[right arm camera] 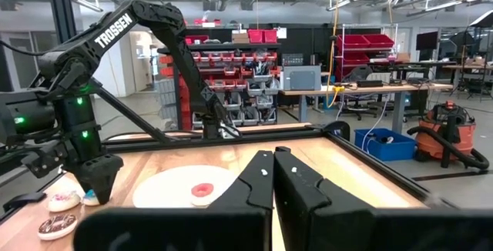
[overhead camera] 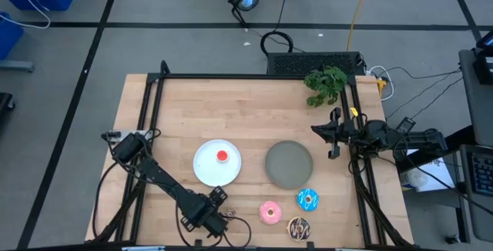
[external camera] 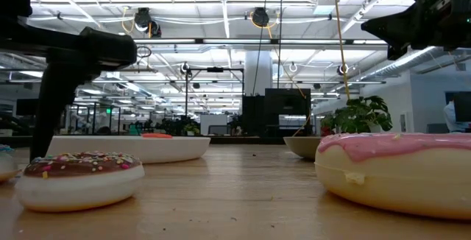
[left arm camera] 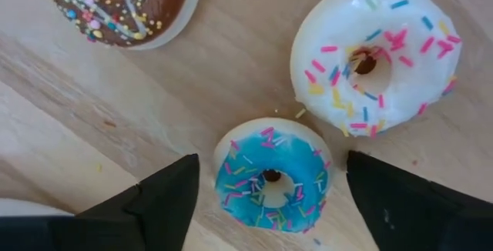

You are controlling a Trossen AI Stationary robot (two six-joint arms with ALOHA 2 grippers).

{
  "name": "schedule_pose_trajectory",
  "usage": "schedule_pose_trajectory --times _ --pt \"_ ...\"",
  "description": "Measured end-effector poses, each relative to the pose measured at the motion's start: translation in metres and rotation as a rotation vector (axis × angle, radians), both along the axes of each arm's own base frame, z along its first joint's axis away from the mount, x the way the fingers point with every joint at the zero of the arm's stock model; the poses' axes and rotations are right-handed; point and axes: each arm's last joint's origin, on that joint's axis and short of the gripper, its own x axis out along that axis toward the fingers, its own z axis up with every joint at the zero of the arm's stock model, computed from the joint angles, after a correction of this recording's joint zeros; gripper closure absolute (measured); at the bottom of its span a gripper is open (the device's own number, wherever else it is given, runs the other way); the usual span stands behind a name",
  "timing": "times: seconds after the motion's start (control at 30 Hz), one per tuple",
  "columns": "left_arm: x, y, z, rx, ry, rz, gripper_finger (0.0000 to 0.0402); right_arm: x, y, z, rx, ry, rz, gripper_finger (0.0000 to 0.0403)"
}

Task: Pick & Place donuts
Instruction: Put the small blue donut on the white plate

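My left gripper (left arm camera: 269,201) points straight down near the table's front edge (overhead camera: 213,214), open. Its fingers stand on either side of a tiny blue sprinkled donut (left arm camera: 271,178) lying flat on the wood, with a gap on each side. Beside that donut lie a tiny white donut (left arm camera: 375,55) and a tiny brown one (left arm camera: 123,1). A tiny red donut (overhead camera: 223,156) rests on the white plate (overhead camera: 206,172). The larger pink (overhead camera: 270,212), blue (overhead camera: 308,199) and chocolate (overhead camera: 299,228) donuts lie at the front right. My right gripper (right arm camera: 273,178) is shut, parked at the right edge.
A grey plate (overhead camera: 289,164) sits right of the white plate. A green plant (overhead camera: 325,84) stands at the far right corner. A black frame (overhead camera: 231,76) runs along the table's far and side edges. Bare wood stretches across the far half.
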Motion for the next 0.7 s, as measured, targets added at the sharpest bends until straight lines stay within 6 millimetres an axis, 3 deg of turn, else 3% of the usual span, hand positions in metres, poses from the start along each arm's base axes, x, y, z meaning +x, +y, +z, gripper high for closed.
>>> schedule_pose_trajectory --times 0.23,0.7 --pt "0.000 0.000 0.000 -0.013 0.009 0.001 0.0145 0.000 0.000 -0.001 0.000 0.005 0.000 0.0403" --pt "0.008 0.012 0.000 -0.008 0.019 0.099 0.0227 0.000 0.000 -0.001 0.000 0.005 0.000 0.0403"
